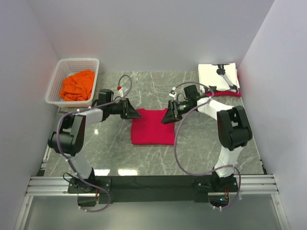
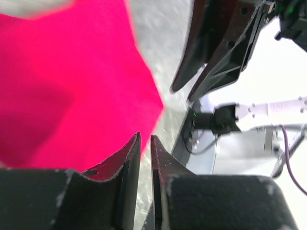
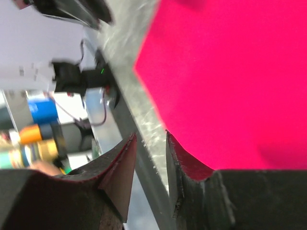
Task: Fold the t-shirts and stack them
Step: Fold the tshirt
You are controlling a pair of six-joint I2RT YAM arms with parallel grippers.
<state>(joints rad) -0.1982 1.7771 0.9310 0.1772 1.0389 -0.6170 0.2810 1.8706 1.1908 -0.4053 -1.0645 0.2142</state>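
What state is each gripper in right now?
Left gripper: fingers barely apart, empty, beside the red t-shirt.
Right gripper: fingers open, empty.

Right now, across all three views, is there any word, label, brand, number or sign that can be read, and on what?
None can be read.
On the white t-shirt: a black graphic print, too small to read.
On the blue object and orange object, right wrist view: too blurred.
On the crimson t-shirt, orange t-shirt and basket: nothing visible.
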